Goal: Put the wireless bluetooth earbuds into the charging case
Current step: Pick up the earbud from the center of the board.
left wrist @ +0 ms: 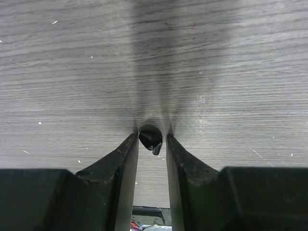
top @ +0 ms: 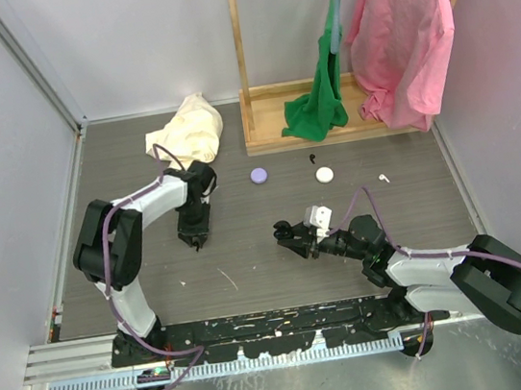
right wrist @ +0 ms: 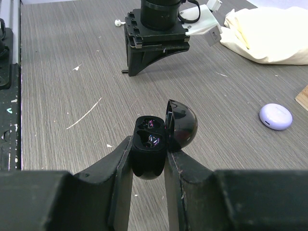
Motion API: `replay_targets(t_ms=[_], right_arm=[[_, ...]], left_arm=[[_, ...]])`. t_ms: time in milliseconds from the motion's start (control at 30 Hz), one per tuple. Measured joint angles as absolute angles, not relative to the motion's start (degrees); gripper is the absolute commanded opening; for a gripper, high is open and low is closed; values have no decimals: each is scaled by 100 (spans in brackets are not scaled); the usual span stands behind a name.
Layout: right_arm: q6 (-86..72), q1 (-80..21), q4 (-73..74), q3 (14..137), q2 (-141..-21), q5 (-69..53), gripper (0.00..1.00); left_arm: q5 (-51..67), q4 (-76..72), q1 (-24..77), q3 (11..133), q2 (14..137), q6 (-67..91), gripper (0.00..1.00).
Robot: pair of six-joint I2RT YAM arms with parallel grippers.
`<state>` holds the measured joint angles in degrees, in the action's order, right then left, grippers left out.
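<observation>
– Between the fingers of the right gripper (top: 296, 239), what sits?
– The black charging case (right wrist: 148, 154), pinched at its lower body, both fingers tight on its sides. Its lid (right wrist: 183, 124) stands open, tipped to the right in the wrist view. The 2 wells inside show purple glints; whether anything lies in them I cannot tell.
– And the earbud?
– Left of the case and well apart from it, a black earbud (left wrist: 150, 137) lies on the grey table (top: 250, 255). The left gripper (top: 193, 239) points down at the table there, its 2 fingertips (left wrist: 129, 144) on either side of the earbud with only a narrow gap.
– Squeezing it?
– I cannot tell; the tips look close to touching it, no more.
– What else lies round the case?
– Beyond it toward the far wall, a round purple case (top: 259, 176), closed. Beyond and a little right, a round white case (top: 324, 174), with a small black item (top: 313, 158) just past that. Further right, a small white earbud (top: 383, 178). Far beyond and left, a cream cloth (top: 189, 132). Far beyond and right, a wooden rack (top: 267, 138) with a green garment (top: 320, 99) and a pink garment (top: 404, 39) hung on it
</observation>
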<state>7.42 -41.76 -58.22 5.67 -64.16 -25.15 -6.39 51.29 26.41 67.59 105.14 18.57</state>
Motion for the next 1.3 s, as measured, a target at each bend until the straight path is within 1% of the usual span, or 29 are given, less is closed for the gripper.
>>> replay_targets(t_ms=[200,400,567,833,1300], right_arm=[[742,-4176,-5819,567,-6416,-2517,1],[731,-4176,-5824,567,-6416,-2565,1],[711,-4176,-5835,567,-6416,-2630,1],[672,-4176,-5819,591,-6361,-2665,1],[462,-4176,-5758,788,-6064,-2659,1]], left_arm=[[-569,5116,2652,6761,10521,1859,25],[-469,5078,2650,6733,10490,1861,23],[-255,4840,2652,6517,10226,1876,21],[174,4318,2652,6241,9323,1929,20],[1179,3013,2860,5446,7199,2324,20]])
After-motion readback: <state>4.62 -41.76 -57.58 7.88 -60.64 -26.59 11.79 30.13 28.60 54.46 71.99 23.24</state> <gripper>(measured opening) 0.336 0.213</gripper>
